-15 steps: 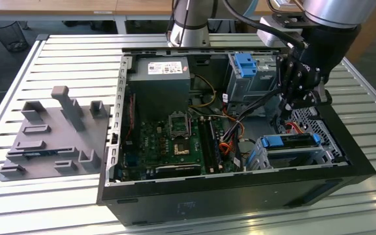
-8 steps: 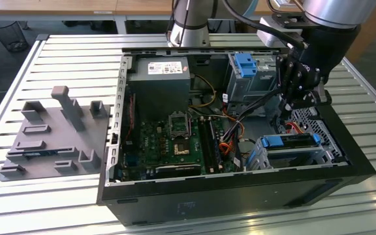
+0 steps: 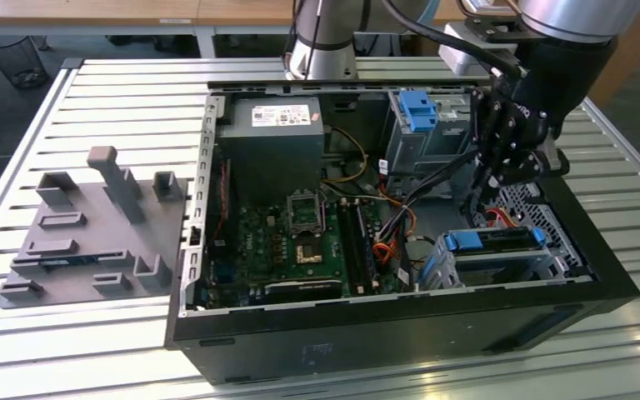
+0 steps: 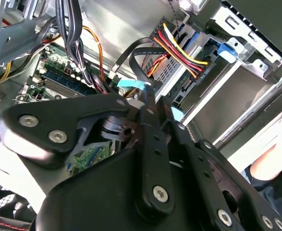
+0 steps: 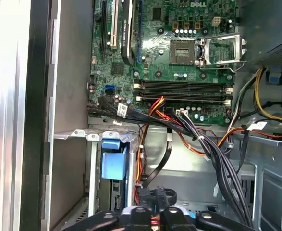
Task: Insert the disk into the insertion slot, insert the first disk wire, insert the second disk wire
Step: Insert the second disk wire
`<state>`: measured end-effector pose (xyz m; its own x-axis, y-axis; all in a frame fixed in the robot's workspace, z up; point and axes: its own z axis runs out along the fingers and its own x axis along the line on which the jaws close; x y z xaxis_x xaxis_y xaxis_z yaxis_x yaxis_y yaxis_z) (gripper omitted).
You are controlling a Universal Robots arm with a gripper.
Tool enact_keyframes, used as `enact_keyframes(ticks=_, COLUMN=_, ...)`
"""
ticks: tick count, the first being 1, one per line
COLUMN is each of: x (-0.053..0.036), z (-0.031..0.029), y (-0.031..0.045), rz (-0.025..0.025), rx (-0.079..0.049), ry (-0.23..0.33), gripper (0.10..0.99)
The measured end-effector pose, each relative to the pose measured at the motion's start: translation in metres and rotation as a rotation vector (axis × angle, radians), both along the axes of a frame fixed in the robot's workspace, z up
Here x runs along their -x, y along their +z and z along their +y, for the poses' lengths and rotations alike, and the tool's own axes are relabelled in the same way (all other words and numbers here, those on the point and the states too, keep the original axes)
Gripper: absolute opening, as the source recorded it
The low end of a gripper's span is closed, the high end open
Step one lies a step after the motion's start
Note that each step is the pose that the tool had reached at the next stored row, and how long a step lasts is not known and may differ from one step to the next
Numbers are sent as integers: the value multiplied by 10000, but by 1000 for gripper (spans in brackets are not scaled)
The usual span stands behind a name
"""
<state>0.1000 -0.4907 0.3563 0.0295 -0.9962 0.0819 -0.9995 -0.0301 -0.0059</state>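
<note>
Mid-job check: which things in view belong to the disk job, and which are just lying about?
Job: disk, insertion slot, gripper, black wire, red-yellow wire bundle.
Lying about: grey fixture, power supply, motherboard, taller cage, mesh bin.

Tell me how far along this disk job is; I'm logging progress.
Done: the disk sits in the insertion slot. The coloured wire bundle ends in a connector at the disk's end and appears plugged, though the seating can't be confirmed. In hand: the gripper hangs just above the slot, at the black flat cable. Left: that cable looks not yet plugged in.
</note>
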Motion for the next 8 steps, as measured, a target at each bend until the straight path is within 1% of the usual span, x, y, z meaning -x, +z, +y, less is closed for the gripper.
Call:
enact_keyframes(ticks=1, x=0, z=0, y=0, rz=1, rx=-1, ry=0, gripper=184)
enact_keyframes(ticks=2, x=0, z=1, y=1, rz=0, rx=1, ry=-1, gripper=247)
enact_keyframes(ticks=8, x=0, z=7, y=-8, rz=0, rx=-15, ry=-1, gripper=247)
